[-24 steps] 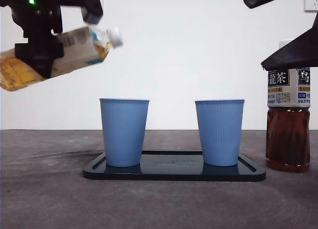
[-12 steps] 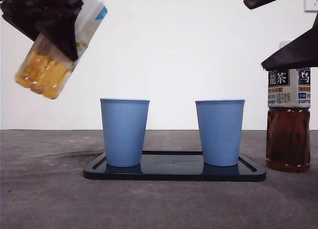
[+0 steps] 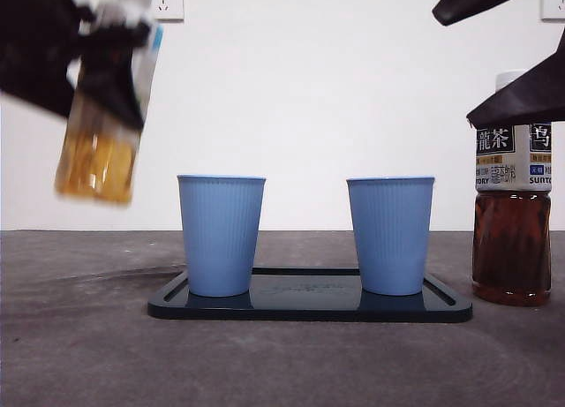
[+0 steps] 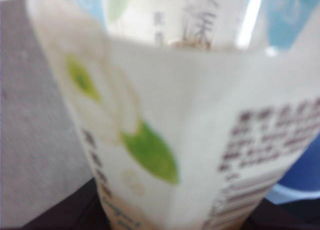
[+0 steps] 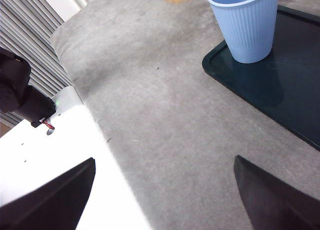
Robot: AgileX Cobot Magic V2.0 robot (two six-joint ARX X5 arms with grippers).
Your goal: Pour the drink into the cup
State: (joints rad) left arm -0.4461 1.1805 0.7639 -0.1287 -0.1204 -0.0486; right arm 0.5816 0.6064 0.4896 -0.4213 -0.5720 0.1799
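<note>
My left gripper (image 3: 104,76) is shut on a clear bottle of yellow tea (image 3: 99,151) and holds it high at the left, nearly upright with its cap end up, to the left of the cups. The bottle's label (image 4: 190,115) fills the left wrist view, blurred. Two blue ribbed cups (image 3: 221,235) (image 3: 390,235) stand upright on a black tray (image 3: 309,308). My right gripper (image 5: 165,190) is open and empty, high at the right; one cup (image 5: 245,25) and the tray (image 5: 280,90) show in its view.
A bottle of dark oolong tea (image 3: 512,222) with a white cap stands on the grey table right of the tray, partly behind the right gripper's black jaws. A white wall is behind. A white panel beside the table shows in the right wrist view.
The yellow tea bottle has swung from lying almost level, cap to the right, to nearly upright, and has moved right and down a little. The right gripper has not moved.
</note>
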